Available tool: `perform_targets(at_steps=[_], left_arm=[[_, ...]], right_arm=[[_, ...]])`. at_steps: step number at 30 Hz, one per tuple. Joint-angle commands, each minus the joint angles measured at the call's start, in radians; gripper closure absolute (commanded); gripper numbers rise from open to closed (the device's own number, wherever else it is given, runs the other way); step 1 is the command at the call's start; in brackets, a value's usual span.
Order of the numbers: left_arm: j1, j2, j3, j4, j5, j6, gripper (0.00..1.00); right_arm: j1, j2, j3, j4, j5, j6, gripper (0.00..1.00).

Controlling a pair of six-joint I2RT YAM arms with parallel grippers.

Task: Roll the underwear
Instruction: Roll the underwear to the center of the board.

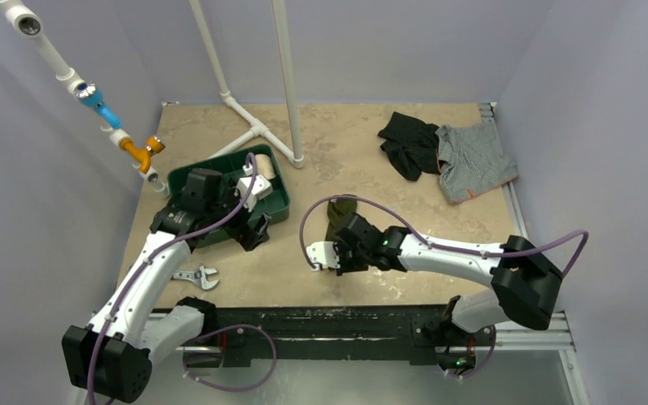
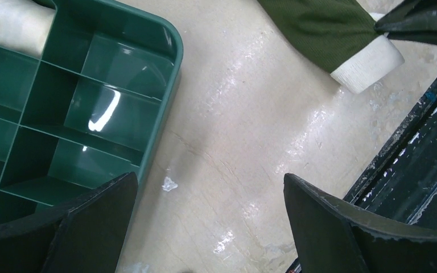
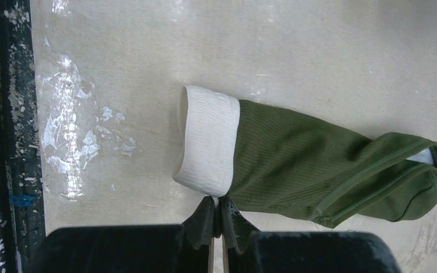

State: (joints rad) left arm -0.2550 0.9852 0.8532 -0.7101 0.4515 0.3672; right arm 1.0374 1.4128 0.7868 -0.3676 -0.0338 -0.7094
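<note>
Pinching underwear [image 3: 318,165], right gripper [image 3: 217,211] (left gripper [image 2: 207,187] gapes).

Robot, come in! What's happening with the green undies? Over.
Left end effector open, empty. Right end effector shut on underwear at waistband edge. Still unrolled. Green tray aside, not touching.

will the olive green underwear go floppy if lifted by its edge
The dark olive-green ribbed cloth underwear with a cream waistband lies flat and creased, so it will likely flop and drape, not hold shape. It looks thin and light; the right fingers, pinched shut at its edge, could probably drag it across the smooth table.
</note>
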Motion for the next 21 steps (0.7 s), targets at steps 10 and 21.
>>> perform_targets(at_steps=[10, 21], left_arm=[[-0.012, -0.038, -0.074, 0.097, 0.131, 0.029, 0.02], [-0.274, 0.010, -0.126, 0.233, 0.059, 0.069, 0.08]], right_arm=[[-0.268, 0.017, 0.095, -0.108, -0.422, 0.016, 1.00], [-0.433, 0.138, 0.181, -0.211, -0.628, 0.004, 1.00]])
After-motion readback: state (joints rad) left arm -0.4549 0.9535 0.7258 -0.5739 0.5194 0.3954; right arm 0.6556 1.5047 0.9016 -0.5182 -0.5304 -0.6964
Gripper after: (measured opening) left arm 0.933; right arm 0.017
